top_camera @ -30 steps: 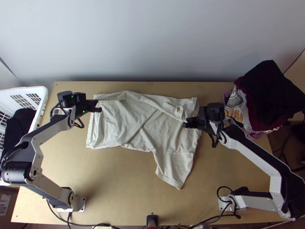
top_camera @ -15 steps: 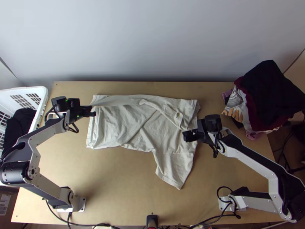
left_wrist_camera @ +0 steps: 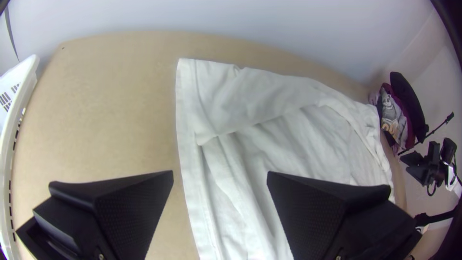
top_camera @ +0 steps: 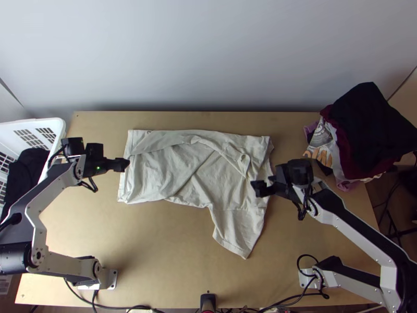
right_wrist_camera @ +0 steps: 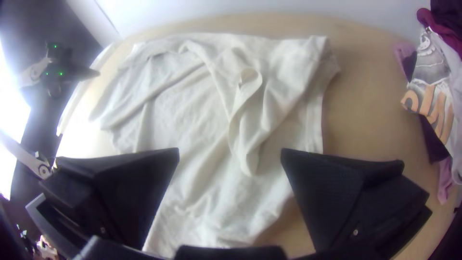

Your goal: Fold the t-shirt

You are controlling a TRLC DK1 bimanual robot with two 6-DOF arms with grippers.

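From its base at the near edge, the right arm (top_camera: pixel 359 237) bends outward, then slants in to its tool (top_camera: pixel 259 189), level with the right part of the cream t-shirt (top_camera: pixel 177 175); the left arm (top_camera: pixel 52 190) angles in likewise to its tool (top_camera: pixel 123 165) by the shirt's left edge, each tool spread wide and gripping nothing. The shirt lies rumpled across the bench (top_camera: pixel 156 235), its far side partly turned over. Left, a white basket (top_camera: pixel 58 123) holds dark cloth (top_camera: pixel 32 157); far right sits a clothes pile (top_camera: pixel 365 122).
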